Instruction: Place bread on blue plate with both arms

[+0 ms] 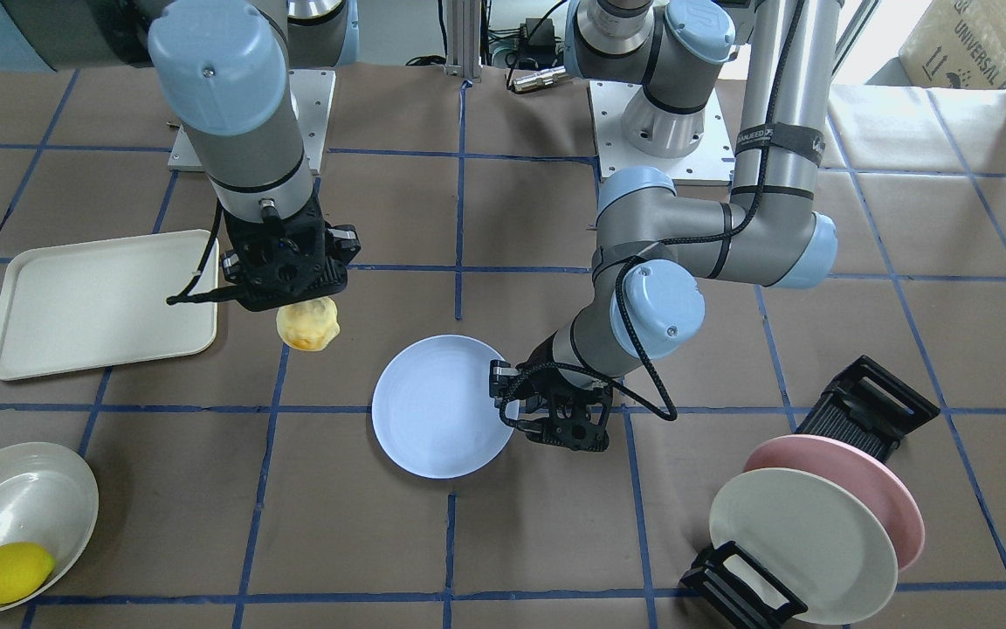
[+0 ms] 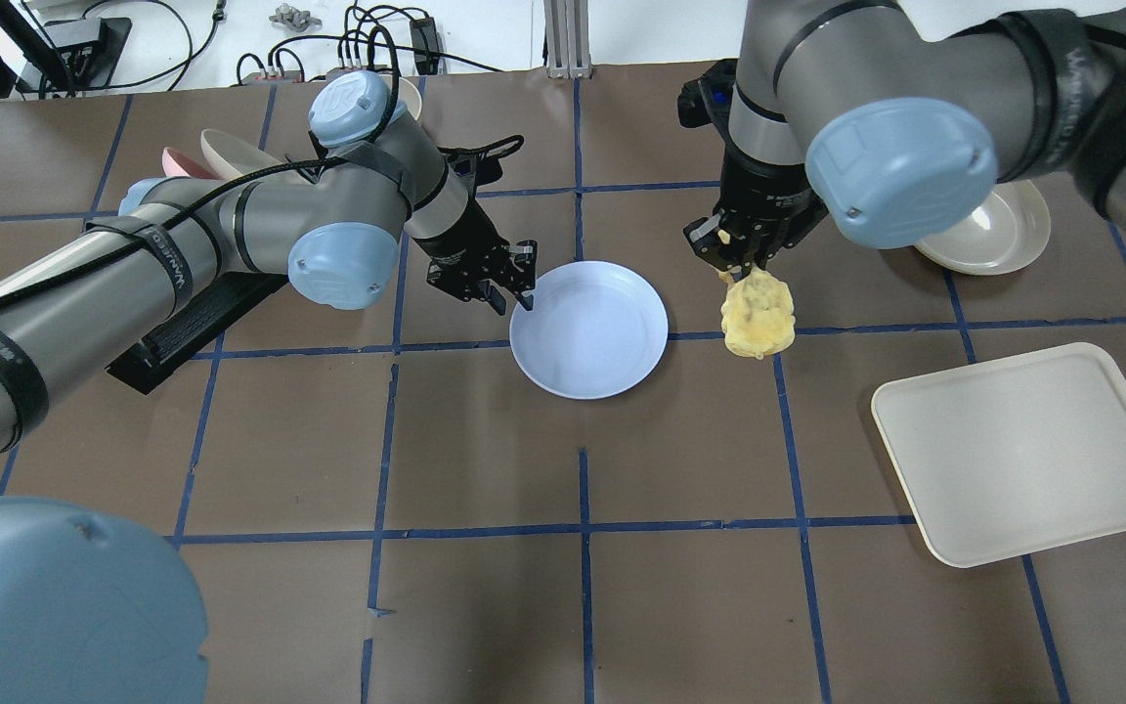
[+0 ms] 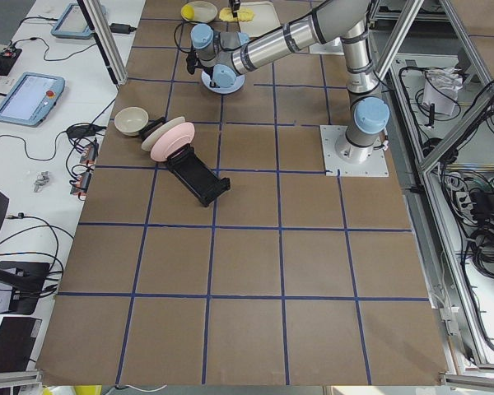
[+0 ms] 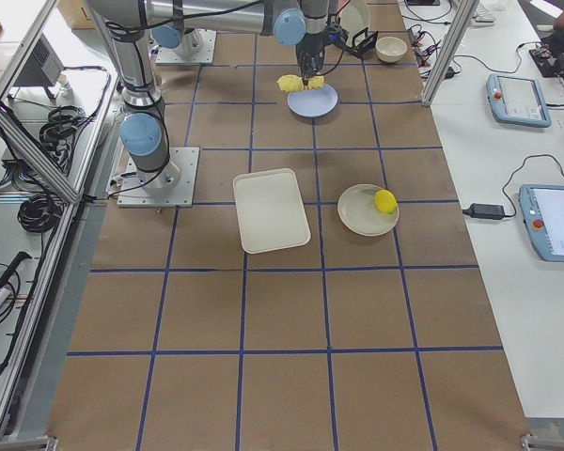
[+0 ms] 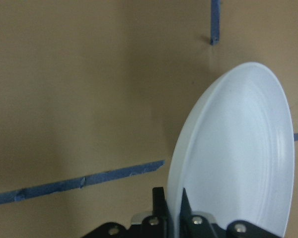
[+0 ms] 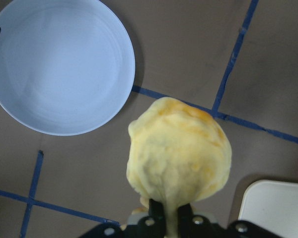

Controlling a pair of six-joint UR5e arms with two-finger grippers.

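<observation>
The blue plate (image 2: 590, 332) lies level near the table's middle. My left gripper (image 2: 516, 293) is opening on its rim at the plate's left side; the left wrist view shows the rim (image 5: 175, 188) between the two fingers. My right gripper (image 2: 734, 256) is shut on one end of the bread (image 2: 758, 315), which hangs down from it above the table, just right of the plate and apart from it. In the right wrist view the bread (image 6: 179, 148) hangs beside the plate (image 6: 59, 64), not over it. In the front-facing view the bread (image 1: 308, 323) is left of the plate (image 1: 433, 406).
A cream tray (image 2: 1022, 455) lies right of the bread. A white bowl (image 1: 18, 502) with a lemon (image 1: 5, 572) sits beyond it. A black dish rack (image 1: 870, 406) with a pink plate (image 1: 861, 472) and a cream plate (image 1: 800, 542) stands on my left.
</observation>
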